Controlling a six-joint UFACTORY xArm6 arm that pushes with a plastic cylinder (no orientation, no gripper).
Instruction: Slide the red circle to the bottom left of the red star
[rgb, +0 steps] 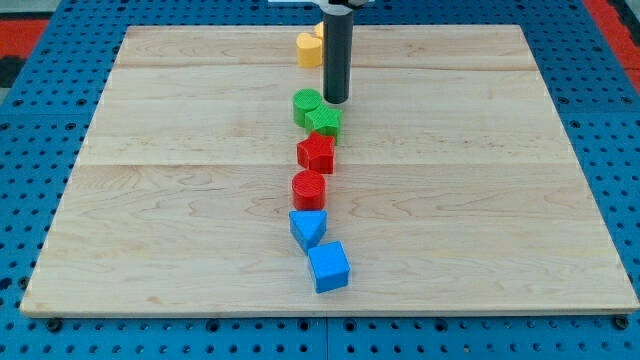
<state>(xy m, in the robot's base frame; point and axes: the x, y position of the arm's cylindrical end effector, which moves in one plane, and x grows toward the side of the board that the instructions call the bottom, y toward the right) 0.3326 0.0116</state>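
Touching nothing that I can see, my tip (336, 101) sits just above the green blocks, at the right edge of the green circle (307, 103); contact unclear. Red circle (309, 188) lies directly below the red star (316, 152), about touching. Green star (324, 121) sits above, blue triangle (308, 227) and blue cube (328, 266) below, yellow block (310, 48) at top of the board (150, 200).

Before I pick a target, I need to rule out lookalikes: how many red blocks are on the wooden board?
2: the red star block mid-board, and the red circle block touching its bottom edge. None seem hidden.
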